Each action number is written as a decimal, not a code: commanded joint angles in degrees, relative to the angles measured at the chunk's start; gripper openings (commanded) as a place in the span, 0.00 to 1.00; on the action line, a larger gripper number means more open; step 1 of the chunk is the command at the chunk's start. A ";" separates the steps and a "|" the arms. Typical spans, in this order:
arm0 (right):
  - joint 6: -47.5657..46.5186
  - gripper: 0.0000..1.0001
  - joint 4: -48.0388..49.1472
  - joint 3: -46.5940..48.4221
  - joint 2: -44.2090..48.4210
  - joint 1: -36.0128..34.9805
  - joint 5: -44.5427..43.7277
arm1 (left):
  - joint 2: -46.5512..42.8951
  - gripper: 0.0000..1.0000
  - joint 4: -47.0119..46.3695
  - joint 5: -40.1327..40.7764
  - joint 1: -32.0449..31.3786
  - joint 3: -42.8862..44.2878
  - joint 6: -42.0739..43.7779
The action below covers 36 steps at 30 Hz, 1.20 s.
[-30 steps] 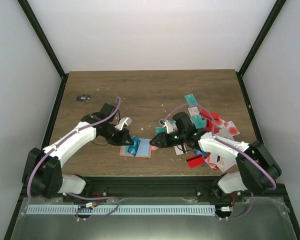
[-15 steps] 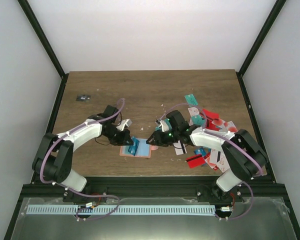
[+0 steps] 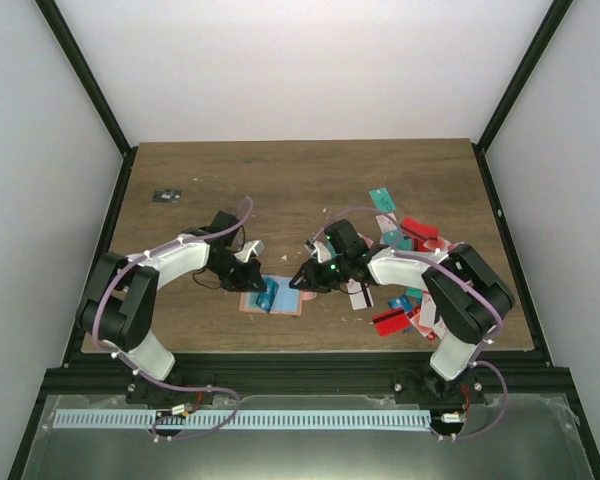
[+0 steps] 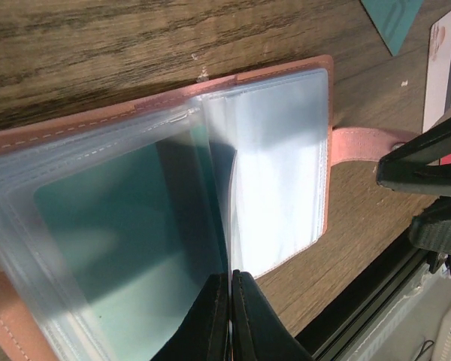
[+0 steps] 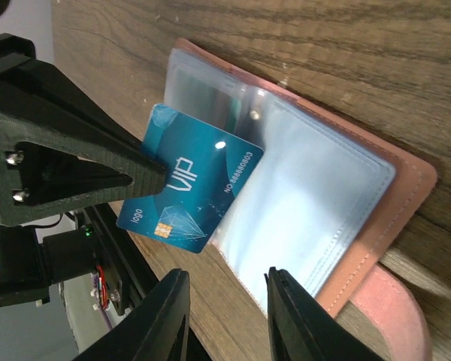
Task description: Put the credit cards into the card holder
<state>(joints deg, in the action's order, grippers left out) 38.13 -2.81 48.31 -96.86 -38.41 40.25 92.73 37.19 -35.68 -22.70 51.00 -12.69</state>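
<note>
The wooden table (image 3: 300, 180) fills the middle of the top view. The strip along its far edge is bare wood, and most of what is in use crowds the lower half, close to the bottom edge. The left arm (image 3: 175, 258) reaches in from the lower left and the right arm (image 3: 400, 268) from the lower right. Their tips meet just below the centre with little room between them.

A loose heap of credit cards (image 3: 420, 235) in teal, red and white spreads over the right side. They overlap one another, and the outermost lie near the table's right edge.

The card holder (image 3: 288, 300) lies open and flat at lower centre, just inside the bottom edge and well apart from the left edge. In the left wrist view its pink cover frames a stack of clear sleeves (image 4: 278, 150). The left gripper (image 4: 231, 280) is pinched tight on the edge of a blue card.

In the right wrist view the blue card (image 5: 188, 184), marked VIP, stands tilted among the sleeves, its left edge held in the black tip of the left gripper. The right gripper (image 5: 225, 274) hangs over the holder's right edge, its fingers spread apart with nothing between them.

The pink tab (image 4: 361, 141) sticks out past the cover's right edge. A small dark object (image 3: 166, 195) sits alone at upper left, near the left edge.
</note>
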 commanded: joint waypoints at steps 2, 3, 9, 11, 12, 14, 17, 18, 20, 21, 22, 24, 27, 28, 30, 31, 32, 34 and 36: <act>-1.65 0.30 -1.92 2.05 -1.74 -0.53 -1.50 | 1.66 0.04 -1.19 -1.21 0.37 1.07 1.83; -1.79 0.29 -2.20 1.98 -2.06 -0.53 -1.93 | 1.93 0.04 -1.39 -1.48 0.36 0.98 1.87; -3.46 0.24 -3.55 1.78 -4.76 -0.51 -3.50 | 3.15 0.04 -2.90 -2.44 0.32 0.94 1.63; -3.78 0.23 -3.60 1.78 -5.59 -0.52 -3.37 | 3.48 0.04 -3.38 -2.86 0.38 0.94 1.46; -3.91 0.22 -3.61 1.80 -5.96 -0.52 -3.38 | 3.65 0.04 -3.70 -3.07 0.34 0.95 1.40; -4.26 0.20 -3.61 1.85 -6.59 -0.52 -3.34 | 3.96 0.04 -4.29 -3.93 0.37 0.98 1.33; -4.76 0.18 -3.67 1.95 -7.31 -0.52 -3.31 | 4.10 0.04 -5.01 -4.54 0.35 0.94 1.09; -4.86 0.18 -3.69 1.96 -7.59 -0.52 -3.33 | 4.19 0.04 -5.15 -4.81 0.38 1.02 1.21; -5.12 0.18 -3.76 1.96 -7.94 -0.53 -3.40 | 4.54 0.04 -5.39 -5.46 0.33 1.09 1.47; -5.23 0.17 -3.78 2.04 -8.08 -0.52 -3.41 | 4.71 0.04 -5.50 -5.97 0.36 1.20 1.72; -5.38 0.17 -3.85 2.05 -8.16 -0.52 -3.42 | 4.95 0.04 -5.61 -6.50 0.34 1.20 2.01; -5.64 0.17 -4.09 2.34 -8.43 -0.52 -3.50 | 5.45 0.04 -5.68 -7.23 0.35 1.29 2.55; -6.10 0.17 -4.66 2.64 -8.76 -0.52 -3.66 | 5.98 0.04 -5.39 -7.11 0.30 1.62 3.29; -6.24 0.17 -4.91 2.74 -8.76 -0.52 -3.73 | 6.16 0.04 -5.41 -6.98 0.29 1.73 3.36; -6.63 0.17 -6.00 3.00 -8.70 -0.52 -4.13 | 6.43 0.04 -5.30 -6.48 0.36 2.10 3.46; -6.85 0.17 -6.88 3.22 -8.49 -0.52 -4.65 | 6.41 0.04 -5.17 -6.01 0.38 2.30 3.46; -7.15 0.17 -7.81 3.41 -8.13 -0.52 -5.23 | 6.41 0.04 -5.04 -5.27 0.38 2.59 3.38; -7.96 0.16 -9.58 3.61 -7.17 -0.52 -6.31 | 6.22 0.04 -4.18 -3.57 0.47 3.29 2.95; -8.65 0.16 -11.06 3.67 -6.19 -0.51 -6.91 | 5.64 0.04 -2.83 -1.76 0.59 4.01 2.57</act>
<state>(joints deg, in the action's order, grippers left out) 31.90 -7.88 50.98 -103.70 -38.46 37.89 98.17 33.43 -40.93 -22.37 52.93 -10.59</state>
